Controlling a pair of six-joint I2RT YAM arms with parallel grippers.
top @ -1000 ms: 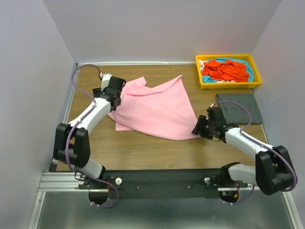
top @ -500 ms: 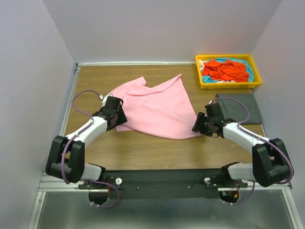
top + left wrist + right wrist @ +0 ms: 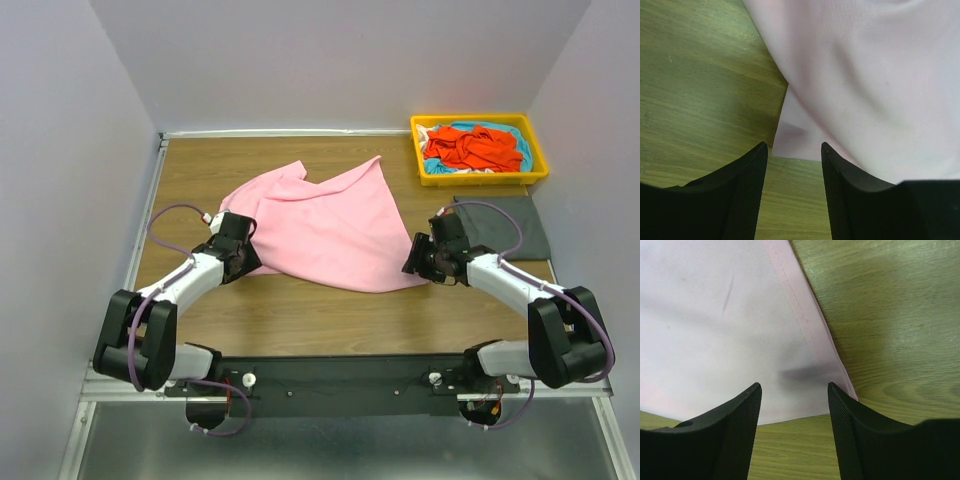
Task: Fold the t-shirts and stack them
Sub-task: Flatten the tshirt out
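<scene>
- The pink shirt [image 3: 320, 225] lies rumpled on the table [image 3: 300, 310]; soft and light, it is best taken by its corners.
- The left tool [image 3: 793, 150] and right tool [image 3: 794, 390] both stand apart, one at each near corner.
- The right wrist view shows the hem stitching; only the top view shows the whole shirt.

The top view looks down from high at the near edge over the whole table [image 3: 300, 310]. Each wrist view faces down, close, onto the pink shirt [image 3: 320, 225], shared by all.
</scene>
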